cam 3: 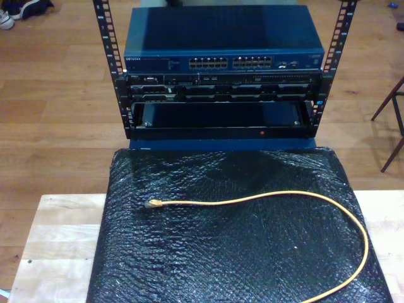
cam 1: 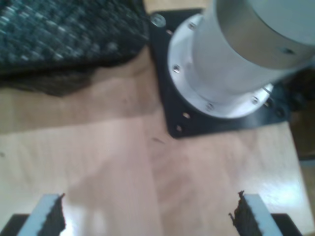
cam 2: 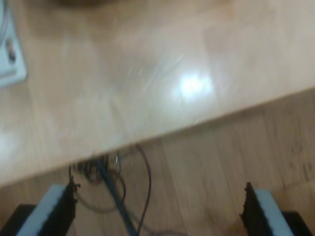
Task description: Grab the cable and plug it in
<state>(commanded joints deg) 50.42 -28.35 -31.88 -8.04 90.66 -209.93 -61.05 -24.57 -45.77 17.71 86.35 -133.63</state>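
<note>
The yellow-orange cable lies loose on a black padded mat in the exterior view. Its small plug points to the exterior view's left, and the cord arcs round to that view's right and back toward the near edge. My first gripper hangs open over bare wood, its serrated fingers wide apart with nothing between them. My second gripper is open too, past the table edge and above the floor, with nothing held.
Behind the mat stands a black rack carrying a blue network switch with rows of ports. An arm's silver base on a black plate stands near the first gripper, beside the mat's corner. Dark cables lie on the floor.
</note>
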